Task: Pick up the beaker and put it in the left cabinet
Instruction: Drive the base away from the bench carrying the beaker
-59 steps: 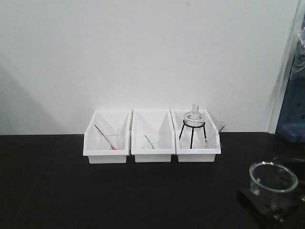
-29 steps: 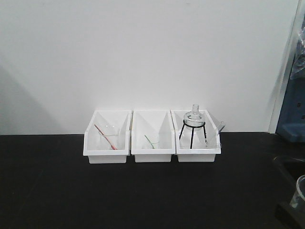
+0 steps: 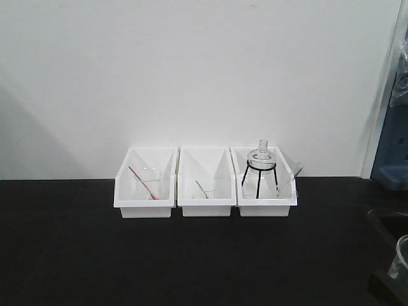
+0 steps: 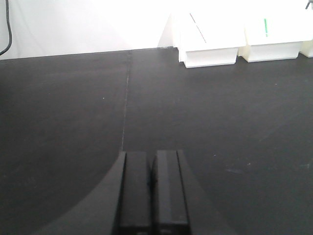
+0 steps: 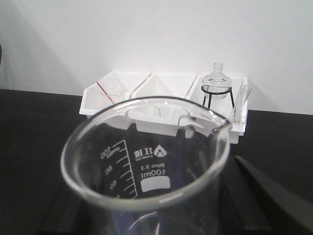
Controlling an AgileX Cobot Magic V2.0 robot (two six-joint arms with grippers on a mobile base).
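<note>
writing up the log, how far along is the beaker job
Done: the beaker looks gripped in the right tool. In hand: it is held over the black table; the left tool is shut and empty. Left: shelving it; no cabinet is in view.

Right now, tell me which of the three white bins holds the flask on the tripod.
The rightmost bin in the front view. The leftmost bin holds a red rod, the middle bin a green rod.
</note>
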